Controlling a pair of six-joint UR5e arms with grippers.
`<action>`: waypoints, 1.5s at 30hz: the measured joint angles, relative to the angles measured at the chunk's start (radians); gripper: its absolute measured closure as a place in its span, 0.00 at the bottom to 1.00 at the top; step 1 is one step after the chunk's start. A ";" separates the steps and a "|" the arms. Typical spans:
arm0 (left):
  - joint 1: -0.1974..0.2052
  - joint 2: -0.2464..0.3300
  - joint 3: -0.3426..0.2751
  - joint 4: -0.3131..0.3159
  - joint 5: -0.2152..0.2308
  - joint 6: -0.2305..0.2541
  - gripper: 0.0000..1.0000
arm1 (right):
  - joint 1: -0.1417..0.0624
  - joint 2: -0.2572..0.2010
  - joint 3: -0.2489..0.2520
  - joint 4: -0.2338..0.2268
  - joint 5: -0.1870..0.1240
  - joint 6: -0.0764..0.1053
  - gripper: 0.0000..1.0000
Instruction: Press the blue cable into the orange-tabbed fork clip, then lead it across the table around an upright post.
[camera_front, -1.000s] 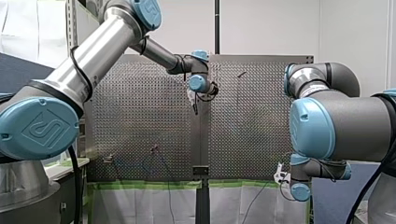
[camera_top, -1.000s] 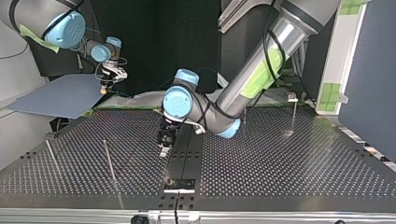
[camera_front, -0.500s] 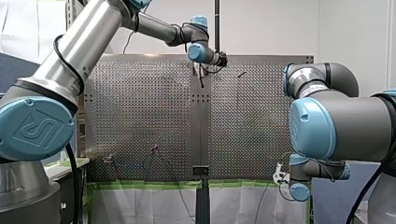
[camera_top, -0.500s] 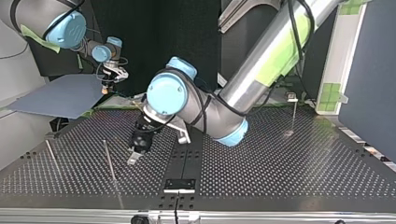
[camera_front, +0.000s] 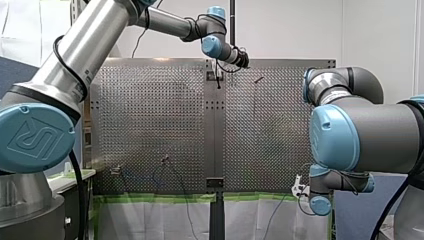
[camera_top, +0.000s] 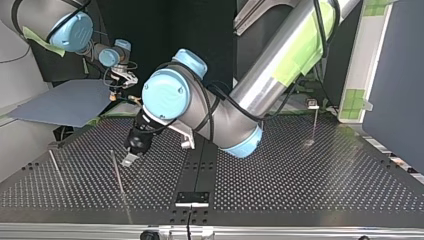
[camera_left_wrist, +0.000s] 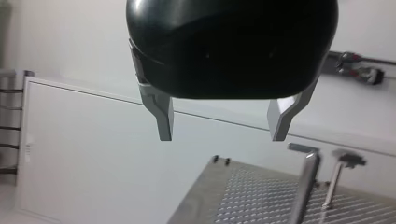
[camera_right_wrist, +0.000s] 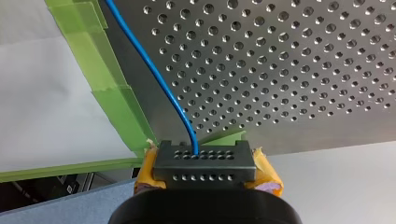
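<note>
Top view: nearest, a thin upright post (camera_top: 118, 175) stands on the near part of the perforated table (camera_top: 300, 175). Just behind it the left gripper (camera_top: 129, 160) hangs high over the table. The left wrist view shows its metal fingers (camera_left_wrist: 164, 119) spread wide with nothing between them. Farthest, past the table's far edge, sits the right gripper (camera_top: 116, 89). In the right wrist view its yellow pads (camera_right_wrist: 267, 170) are pinched on the black perforated connector block of the blue cable (camera_right_wrist: 159, 79), which runs from them along the table's bare margin beside green tape (camera_right_wrist: 112, 93).
</note>
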 joint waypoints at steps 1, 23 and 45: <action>-0.001 0.000 0.000 -0.010 0.005 0.000 0.00 | 0.000 0.000 0.000 0.000 0.000 0.000 1.00; -0.014 0.000 0.000 -0.085 0.034 0.015 0.00 | 0.007 0.000 0.000 0.005 0.000 -0.002 1.00; -0.018 0.001 0.000 -0.199 -0.171 0.192 0.00 | 0.017 0.000 -0.001 0.005 0.000 -0.003 1.00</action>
